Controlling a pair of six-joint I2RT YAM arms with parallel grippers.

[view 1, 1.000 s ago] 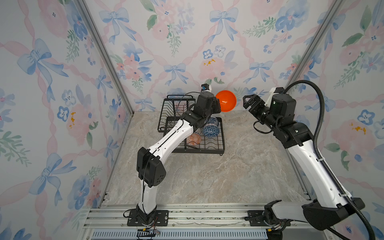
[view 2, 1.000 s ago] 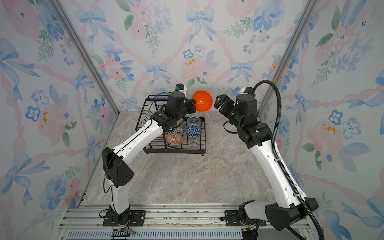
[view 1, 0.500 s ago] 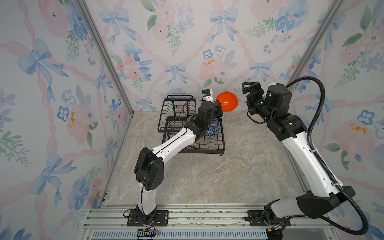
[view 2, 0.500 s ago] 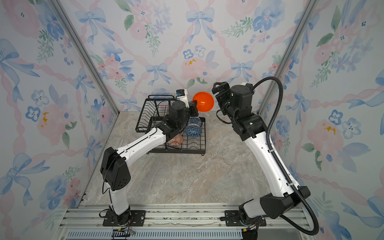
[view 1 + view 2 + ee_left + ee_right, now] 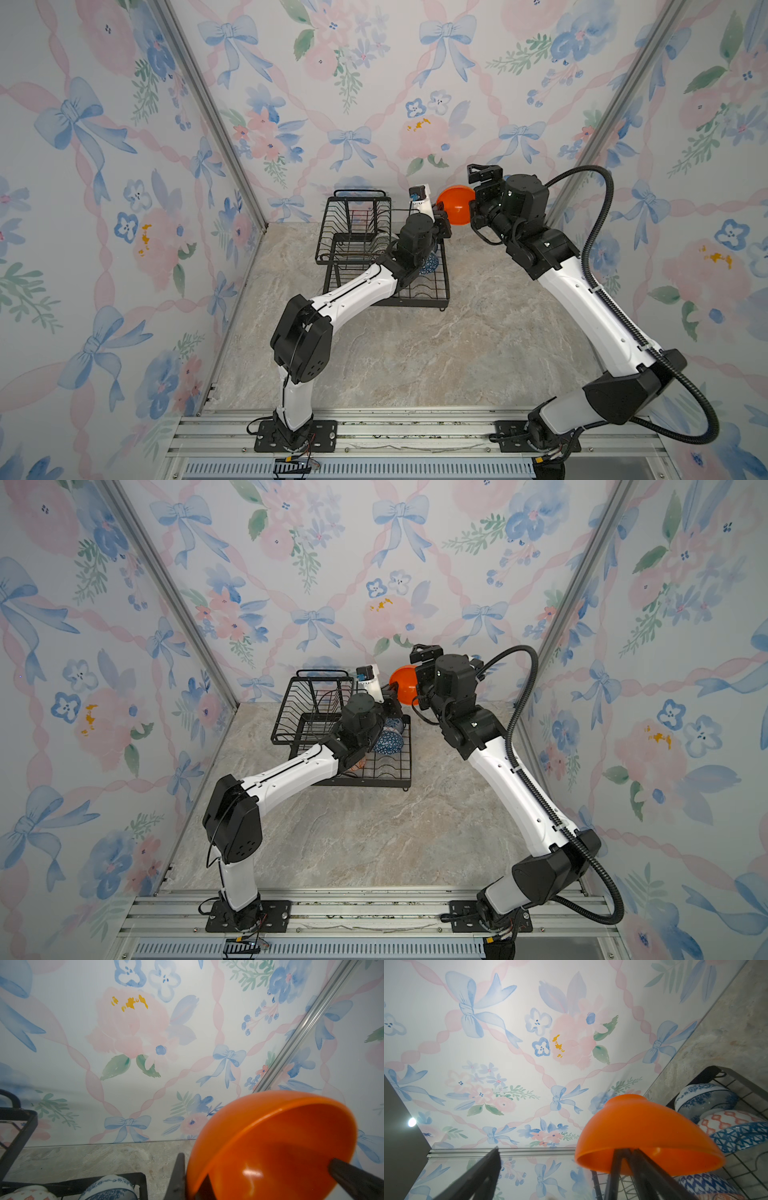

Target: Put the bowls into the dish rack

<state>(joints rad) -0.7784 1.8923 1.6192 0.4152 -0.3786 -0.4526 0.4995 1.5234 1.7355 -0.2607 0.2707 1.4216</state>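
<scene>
To my left stands the rack, its lower tray already carrying several bowls, with the blue bowl near its right edge. My left gripper reaches over that tray and is pinched shut on the rim of the orange bowl. That bowl hangs in the air just past the rack's far right corner, close to the back wall, tipped on its side. Hard against it on the right is my right gripper, spread wide and holding nothing. In the left wrist view a dark finger, which I take for its own, pokes into the bowl's mouth, so I judge the far rim lies between its fingers. The bowl is round and has no long axis, so what matters is that its mouth opens toward the top cameras. My left arm is the nearer to the rack. A second ago my right gripper stood apart to the bowl's right. It has since swung in, and my left wrist sits lower in both top views.
</scene>
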